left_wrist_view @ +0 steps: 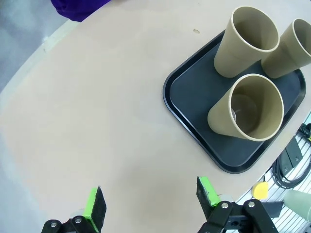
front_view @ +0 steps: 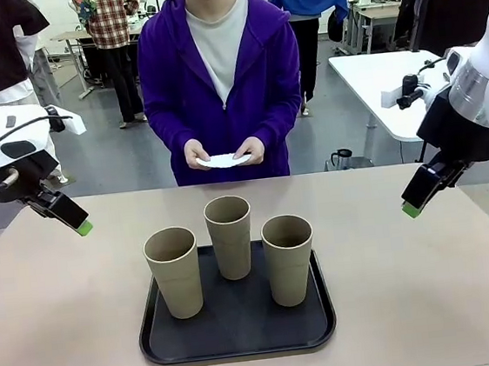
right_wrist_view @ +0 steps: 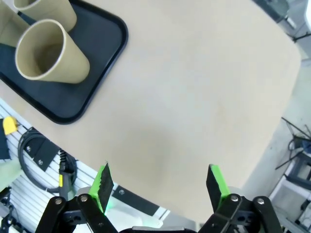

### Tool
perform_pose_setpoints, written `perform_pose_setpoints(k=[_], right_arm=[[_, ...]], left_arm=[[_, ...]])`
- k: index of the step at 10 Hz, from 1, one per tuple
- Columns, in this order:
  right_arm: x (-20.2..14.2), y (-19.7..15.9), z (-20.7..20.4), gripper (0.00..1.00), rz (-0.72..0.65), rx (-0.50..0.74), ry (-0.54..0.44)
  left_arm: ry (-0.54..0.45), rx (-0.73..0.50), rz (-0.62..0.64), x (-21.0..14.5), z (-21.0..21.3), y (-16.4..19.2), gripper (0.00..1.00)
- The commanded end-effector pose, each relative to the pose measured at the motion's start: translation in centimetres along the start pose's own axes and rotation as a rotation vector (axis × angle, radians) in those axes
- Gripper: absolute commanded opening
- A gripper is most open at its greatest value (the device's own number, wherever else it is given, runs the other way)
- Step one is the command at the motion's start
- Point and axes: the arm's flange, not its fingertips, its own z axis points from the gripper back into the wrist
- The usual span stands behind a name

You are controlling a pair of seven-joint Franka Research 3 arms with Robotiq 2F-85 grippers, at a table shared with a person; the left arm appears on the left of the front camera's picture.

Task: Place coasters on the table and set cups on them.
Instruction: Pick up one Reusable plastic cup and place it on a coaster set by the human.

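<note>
White coasters [front_view: 224, 160] — count unclear — in person's hands [front_view: 194, 155]; cups [front_view: 230, 237] on tray [front_view: 244, 342].

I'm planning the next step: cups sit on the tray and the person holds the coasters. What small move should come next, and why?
Probably the person's hands should first lay a coaster on the table. All three cups stand on the black tray, the table holds no coaster, and the left end effector and right end effector hover open, empty.

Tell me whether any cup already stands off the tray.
No, all three cups stand upright on the black tray.
</note>
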Motion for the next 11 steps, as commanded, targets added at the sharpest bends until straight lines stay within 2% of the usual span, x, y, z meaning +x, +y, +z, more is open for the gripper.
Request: perform_pose_setpoints(k=[1, 2, 3, 5, 6, 8, 9, 11], right_arm=[[-0.2, 0.1, -0.1, 1.0, 0.0, 0.005, 0.016], [0.4, -1.4, -1.6, 1.0, -0.103, 0.286, -0.018], [0.0, -3.9, -2.5, 1.0, -0.271, 0.525, -0.056], [-2.5, -7.4, -3.4, 1.0, -0.504, 0.929, -0.105], [-3.8, -10.1, -4.2, 1.0, -0.599, 1.053, -0.114], [-6.5, -12.7, -5.1, 1.0, -0.687, 1.164, -0.115], [-7.8, -13.6, -4.8, 1.0, -0.703, 1.203, -0.128], [-10.2, -15.1, -4.0, 1.0, -0.741, 1.215, -0.156]], left_arm=[[-0.007, 0.003, -0.004, 0.4, -0.9, 0.1, 1.0], [0.0, 0.0, 0.0, 0.0, 0.0, 0.0, 1.0], [-0.092, -0.236, 0.102, -0.3, -0.9, 1.8, 1.0], [-0.23, -0.469, 0.269, -1.8, 0.2, 4.5, 1.0], [-0.264, -0.599, 0.35, -2.5, 0.7, 6.6, 1.0], [-0.272, -0.765, 0.472, -5.5, 0.9, 10.2, 1.0], [-0.238, -0.815, 0.504, -7.1, 0.6, 11.9, 1.0], [-0.225, -0.833, 0.613, -10.0, 0.4, 14.8, 1.0]])
